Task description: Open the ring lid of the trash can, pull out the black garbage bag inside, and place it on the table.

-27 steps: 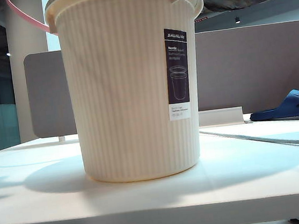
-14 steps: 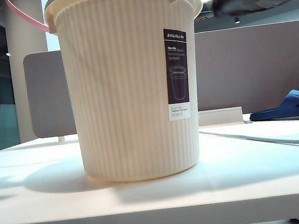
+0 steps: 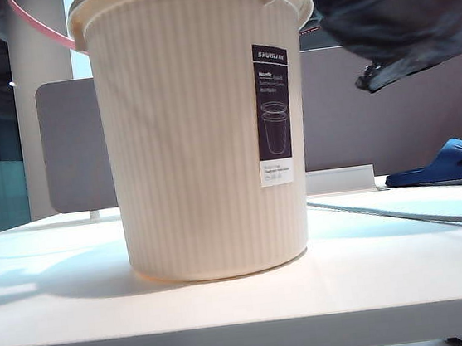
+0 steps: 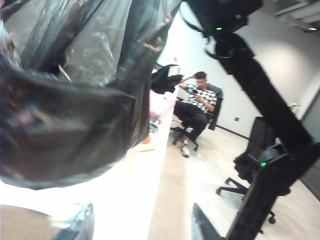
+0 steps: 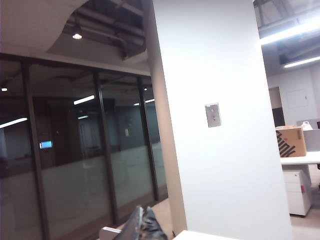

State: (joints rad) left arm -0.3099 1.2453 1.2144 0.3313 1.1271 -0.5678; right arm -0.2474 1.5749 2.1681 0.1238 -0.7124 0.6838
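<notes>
The cream ribbed trash can [image 3: 202, 134] stands in the middle of the white table [image 3: 246, 309]. Its pink ring lid [image 3: 37, 28] is swung up behind the can's left rim. The black garbage bag [image 3: 400, 12] hangs in the air to the right of the rim, clear of the table. My right gripper [image 5: 140, 216] is shut on a crinkled fold of the bag [image 5: 152, 229]; the exterior view does not show this gripper. My left gripper [image 4: 142, 225] is open and empty, with the bag [image 4: 75, 100] hanging close in front of it.
A blue slipper [image 3: 451, 162] lies at the table's far right, in front of the grey partition panel [image 3: 391, 109]. My right arm [image 4: 260, 100] crosses the left wrist view. A seated person [image 4: 197, 107] and office chairs are beyond the table.
The black bag has dropped lower at the upper right of the exterior view and now hangs beside the can's rim. The can and the ring lid have stayed put.
</notes>
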